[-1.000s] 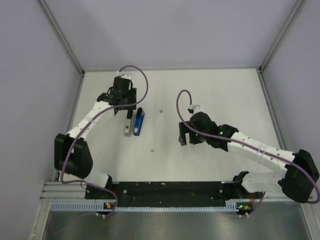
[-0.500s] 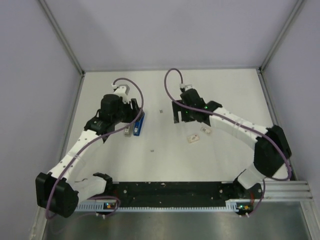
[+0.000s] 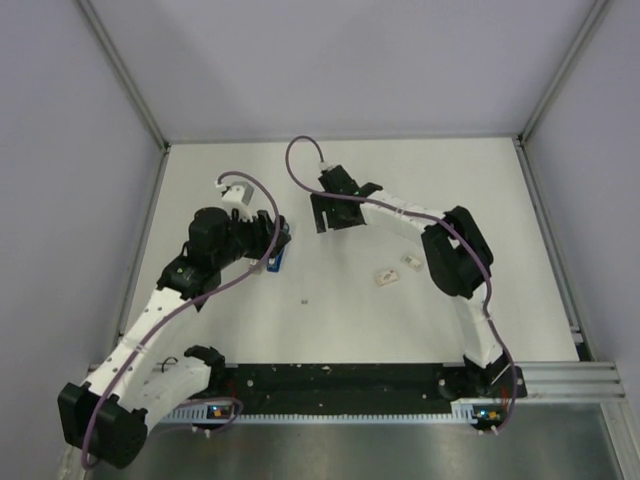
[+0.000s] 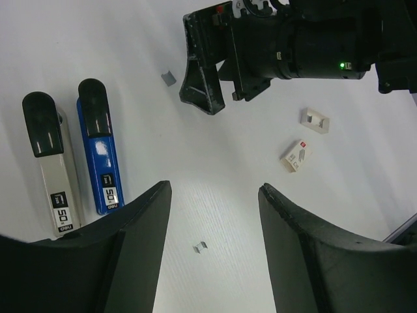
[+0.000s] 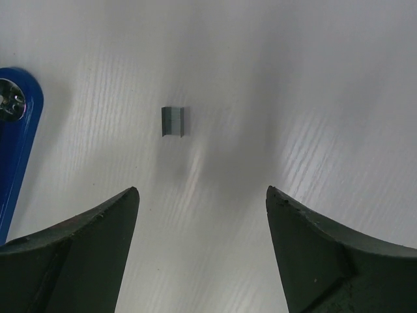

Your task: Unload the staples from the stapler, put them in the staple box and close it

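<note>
Hovering right gripper (image 5: 202, 195), staple piece (image 5: 172, 122) just ahead, blue stapler (image 5: 14, 150) nearby

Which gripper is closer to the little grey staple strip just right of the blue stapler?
Right. The right gripper hovers open right at the staple strip; the left gripper is farther off, beside the blue stapler.

Overhead camera covers the whole table (image 3: 400, 330); both wrist cameras look down close, sharing the blue stapler (image 4: 101, 156).

A: What colours?
B: The left arm (image 3: 150, 315) and right arm (image 3: 400, 207) have white links and black joints, with a purple cable (image 3: 288, 155) on each.
A: And the fingers (image 4: 140, 261)?
B: Matte black, broad, curved.
</note>
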Tool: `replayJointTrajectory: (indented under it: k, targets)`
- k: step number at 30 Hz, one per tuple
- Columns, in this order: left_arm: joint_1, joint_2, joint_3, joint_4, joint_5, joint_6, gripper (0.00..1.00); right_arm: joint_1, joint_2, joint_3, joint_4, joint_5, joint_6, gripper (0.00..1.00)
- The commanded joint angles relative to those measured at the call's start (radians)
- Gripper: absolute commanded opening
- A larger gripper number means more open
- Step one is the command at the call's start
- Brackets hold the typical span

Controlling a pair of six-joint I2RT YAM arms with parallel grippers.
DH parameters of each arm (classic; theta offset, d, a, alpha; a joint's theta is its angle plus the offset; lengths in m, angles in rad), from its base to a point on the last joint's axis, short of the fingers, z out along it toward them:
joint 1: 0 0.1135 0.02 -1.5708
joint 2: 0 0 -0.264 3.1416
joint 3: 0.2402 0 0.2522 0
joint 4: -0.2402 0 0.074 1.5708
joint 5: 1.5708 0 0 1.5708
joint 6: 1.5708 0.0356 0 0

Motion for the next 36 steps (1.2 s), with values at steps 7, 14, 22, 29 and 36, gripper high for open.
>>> replayJointTrajectory:
  k: [7,14,22,29,36]
  targets:
    - [-0.004,0.021,-0.014,0.063,0.047,-0.013,0.61,0.018,0.116,0.169,0.005,0.042,-0.057,0.72]
    - [-0.007,0.035,-0.008,0.066,0.060,-0.015,0.61,0.027,0.175,0.238,-0.022,0.056,-0.073,0.63]
    - [-0.007,0.048,-0.002,0.068,0.062,-0.015,0.61,0.040,0.216,0.273,-0.027,0.067,-0.082,0.57]
    - [-0.006,0.058,0.001,0.068,0.067,-0.015,0.61,0.055,0.238,0.296,-0.031,0.079,-0.091,0.47]
    - [-0.009,0.064,0.000,0.069,0.076,-0.015,0.61,0.067,0.255,0.325,-0.039,0.103,-0.107,0.39]
